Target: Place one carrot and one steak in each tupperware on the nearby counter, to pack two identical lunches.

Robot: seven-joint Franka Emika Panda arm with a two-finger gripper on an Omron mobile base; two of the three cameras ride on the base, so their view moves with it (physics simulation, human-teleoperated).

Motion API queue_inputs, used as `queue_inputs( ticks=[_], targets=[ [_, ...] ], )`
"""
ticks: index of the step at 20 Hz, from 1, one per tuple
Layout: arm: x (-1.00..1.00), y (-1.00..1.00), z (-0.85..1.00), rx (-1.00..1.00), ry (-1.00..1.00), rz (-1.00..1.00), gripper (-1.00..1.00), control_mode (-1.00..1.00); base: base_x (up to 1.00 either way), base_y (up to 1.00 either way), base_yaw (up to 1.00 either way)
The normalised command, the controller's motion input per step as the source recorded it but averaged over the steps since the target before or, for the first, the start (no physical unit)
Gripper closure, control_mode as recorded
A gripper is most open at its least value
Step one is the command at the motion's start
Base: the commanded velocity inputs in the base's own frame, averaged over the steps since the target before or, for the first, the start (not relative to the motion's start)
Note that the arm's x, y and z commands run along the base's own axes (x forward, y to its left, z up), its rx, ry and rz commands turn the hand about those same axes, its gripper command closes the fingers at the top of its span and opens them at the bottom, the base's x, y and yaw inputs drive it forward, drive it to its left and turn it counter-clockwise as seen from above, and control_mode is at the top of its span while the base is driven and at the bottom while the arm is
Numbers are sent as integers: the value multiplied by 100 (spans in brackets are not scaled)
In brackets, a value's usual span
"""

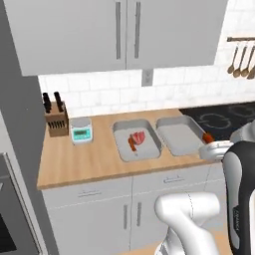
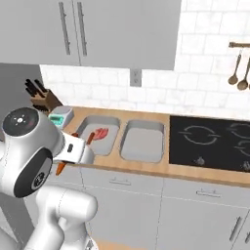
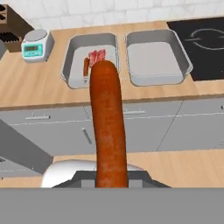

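While the arm stands in front of the cabinets, the counter (image 1: 74, 162) runs as a long light-brown wooden worktop beneath white wall cupboards, with white fronts and slim grey handles below it. At its right end lies a dark stovetop (image 2: 215, 139), and wooden spoons (image 1: 241, 62) hang on the tiled wall above that.

Two grey tupperware trays sit side by side on the wood, just apart. The left tupperware (image 1: 119, 130) holds a red steak (image 1: 139, 136) and a small orange carrot (image 1: 132, 144) lying beside it. The right tupperware (image 1: 172, 130), next to the stovetop, has a bare grey floor.

Toward the left end of the worktop stand a brown knife block (image 1: 57, 122) with dark handles, against the wall, and a small teal-and-white scale (image 1: 80, 130) just to its right.

The gripper (image 3: 111, 177) is closed on a second carrot (image 3: 108, 127). In the hand view this held carrot rises from between the finger tips as a long orange-brown rod, its far end overlapping the left tray in the picture. In the left base view an orange tip (image 1: 207, 137) shows just above the white wrist, near the front right corner of the right tray. The held carrot is in front of the counter edge, off the worktop; its height above the trays cannot be judged.
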Motion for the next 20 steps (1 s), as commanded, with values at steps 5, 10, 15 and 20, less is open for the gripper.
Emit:
queue_inputs(
  ticks=[5, 10, 15, 20],
  targets=[
    [0, 0, 0, 0, 0, 0, 100, 100, 26, -82, 31],
    [0, 0, 0, 0, 0, 0, 100, 100, 52, -57, 6],
    [0, 0, 0, 0, 0, 0, 100, 100, 83, -5, 0],
    [53, -16, -12, 1, 5, 1, 100, -100, 33, -2, 0]
  ],
)
